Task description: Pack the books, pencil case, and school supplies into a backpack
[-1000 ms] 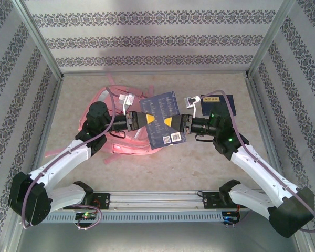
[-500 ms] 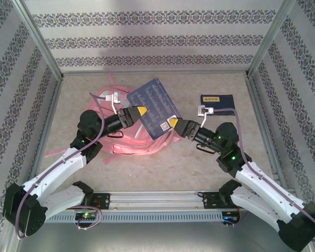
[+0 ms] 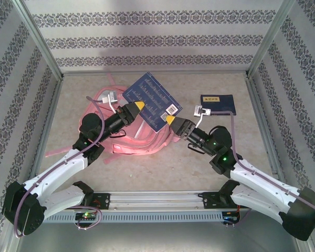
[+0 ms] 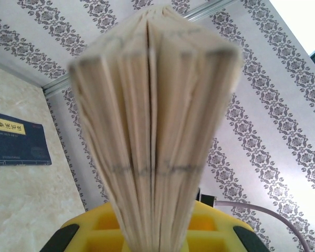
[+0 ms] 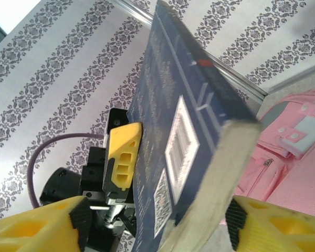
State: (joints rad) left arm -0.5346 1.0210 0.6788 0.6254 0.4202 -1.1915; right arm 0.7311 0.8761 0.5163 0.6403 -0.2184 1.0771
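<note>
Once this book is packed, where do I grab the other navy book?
The table book lies flat, so there's nothing to pinch from above. Probably take its near edge, coming in low from the front with the right gripper, the closer one, once it frees the held book.

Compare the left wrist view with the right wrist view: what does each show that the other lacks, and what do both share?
Left wrist, not right: the held book's fanned page edges, and a second navy book flat on the table. Right wrist, not left: the held book's navy cover with barcode, the pink backpack, and the left gripper on that cover. Both: the held book and the patterned wall.
</note>
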